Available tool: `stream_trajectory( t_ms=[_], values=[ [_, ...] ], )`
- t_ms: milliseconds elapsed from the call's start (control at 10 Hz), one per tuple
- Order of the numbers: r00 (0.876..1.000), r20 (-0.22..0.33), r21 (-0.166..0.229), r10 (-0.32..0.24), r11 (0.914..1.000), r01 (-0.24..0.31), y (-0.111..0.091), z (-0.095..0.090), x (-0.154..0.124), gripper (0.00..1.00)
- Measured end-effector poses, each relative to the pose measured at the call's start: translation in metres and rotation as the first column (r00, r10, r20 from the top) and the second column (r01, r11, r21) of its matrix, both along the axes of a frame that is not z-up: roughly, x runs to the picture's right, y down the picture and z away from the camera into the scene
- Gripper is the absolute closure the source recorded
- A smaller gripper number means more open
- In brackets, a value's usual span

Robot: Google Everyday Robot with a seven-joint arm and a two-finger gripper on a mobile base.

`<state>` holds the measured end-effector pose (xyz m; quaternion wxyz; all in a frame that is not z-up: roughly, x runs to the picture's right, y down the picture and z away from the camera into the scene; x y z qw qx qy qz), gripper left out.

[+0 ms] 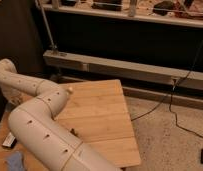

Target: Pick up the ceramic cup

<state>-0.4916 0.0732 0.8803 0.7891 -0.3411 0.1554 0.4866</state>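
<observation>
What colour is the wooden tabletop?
Light honey-brown wooden tabletop, clearest in the camera view; the shut gripper is out of sight behind the cream arm.

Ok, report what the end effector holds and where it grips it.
Cannot be told. The end effector is shut but hidden behind the arm at the left edge of the wooden table; the ceramic cup is not in view.
</observation>
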Motion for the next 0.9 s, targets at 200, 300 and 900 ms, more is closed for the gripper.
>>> stream_trajectory(
  t_ms=[200,300,900],
  values=[
    [0.999,-0.02,0.0,0.027,0.9996,-0.027,-0.013,0.0,0.015,1.0],
    [0.998,-0.03,0.002,0.051,0.9987,-0.051,-0.027,-0.003,0.029,1.0],
    [0.99,0.013,0.043,0.141,0.989,-0.141,-0.072,-0.046,0.075,1.0]
  ],
)
